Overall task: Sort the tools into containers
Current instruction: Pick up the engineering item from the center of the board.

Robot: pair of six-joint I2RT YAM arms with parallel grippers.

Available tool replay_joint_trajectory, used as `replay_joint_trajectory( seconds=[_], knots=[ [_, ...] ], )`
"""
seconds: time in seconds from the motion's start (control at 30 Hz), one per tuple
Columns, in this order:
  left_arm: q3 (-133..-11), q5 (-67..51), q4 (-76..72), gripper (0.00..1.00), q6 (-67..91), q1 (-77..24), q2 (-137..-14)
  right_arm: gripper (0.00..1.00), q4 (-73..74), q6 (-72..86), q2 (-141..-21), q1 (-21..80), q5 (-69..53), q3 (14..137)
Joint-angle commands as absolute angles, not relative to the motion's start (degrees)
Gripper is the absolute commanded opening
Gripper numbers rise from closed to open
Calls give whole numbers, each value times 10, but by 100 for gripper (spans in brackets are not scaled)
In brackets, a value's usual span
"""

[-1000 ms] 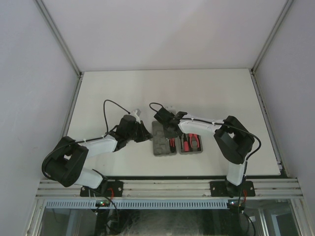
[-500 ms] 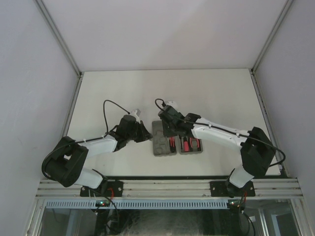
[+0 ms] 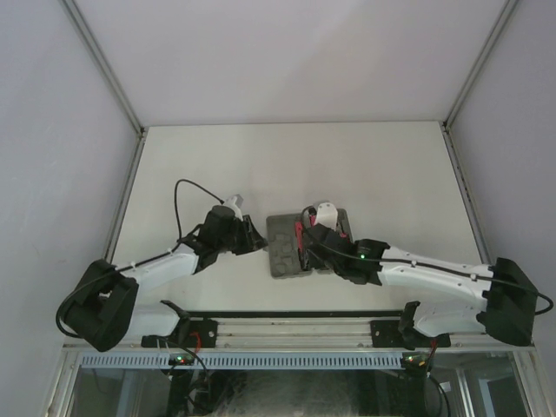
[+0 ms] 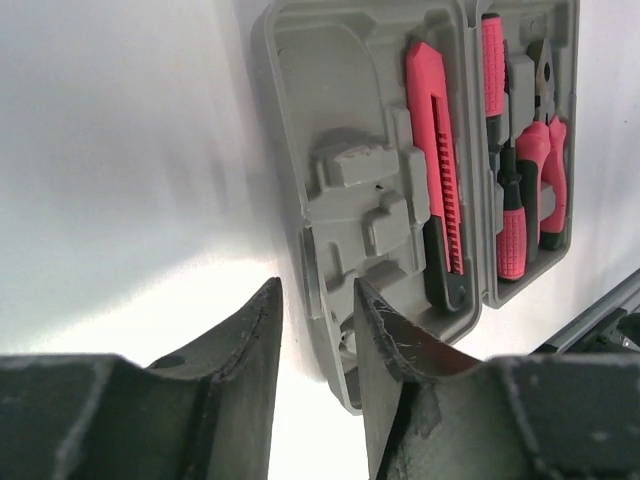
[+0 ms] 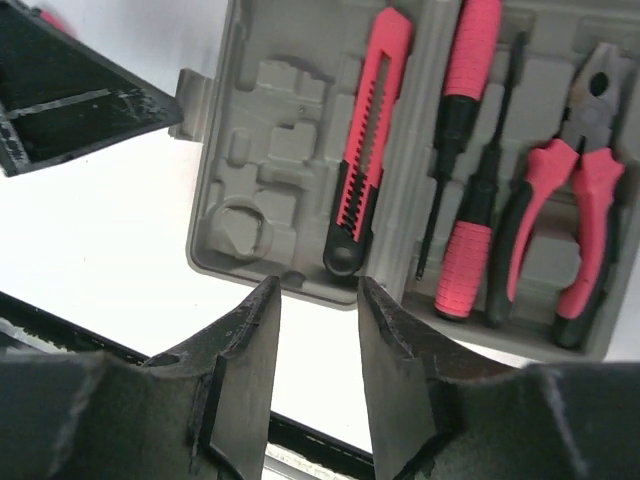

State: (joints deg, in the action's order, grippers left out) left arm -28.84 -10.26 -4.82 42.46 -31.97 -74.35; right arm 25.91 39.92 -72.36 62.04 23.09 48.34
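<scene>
Here, moulded grey plastic trays (image 5: 250, 150), ribbed pink knife (image 5: 365, 140), curved-handled pliers (image 5: 575, 210)

I find both arms of one build: white link shells between black joint housings. The left arm (image 3: 161, 265) carries a thin black cable (image 3: 176, 195) looped over its wrist. The right arm (image 3: 434, 276) shows a small green lamp (image 3: 360, 255). The left end effector (image 4: 315, 290) and right end effector (image 5: 315, 285) have matte black fingers (image 4: 400, 350), whose inner faces are scuffed and scratched.
</scene>
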Motion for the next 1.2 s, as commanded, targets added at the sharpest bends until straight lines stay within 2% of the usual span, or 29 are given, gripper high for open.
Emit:
replay_joint_trajectory(
  seconds=[0.0,0.33,0.57,1.07,1.17],
  knots=[
    [-286,-68,-4,41,417,-320,-688,37,216,440,-648,628,298,446],
    [-296,103,148,46,423,-320,-569,41,224,448,-563,625,336,376],
    [-319,185,223,46,432,-314,-556,43,241,443,-559,615,314,361],
    [-383,219,257,54,405,-255,-616,43,246,442,-522,582,271,318],
    [-408,217,254,59,390,-248,-642,43,247,440,-518,576,259,312]
  ],
)
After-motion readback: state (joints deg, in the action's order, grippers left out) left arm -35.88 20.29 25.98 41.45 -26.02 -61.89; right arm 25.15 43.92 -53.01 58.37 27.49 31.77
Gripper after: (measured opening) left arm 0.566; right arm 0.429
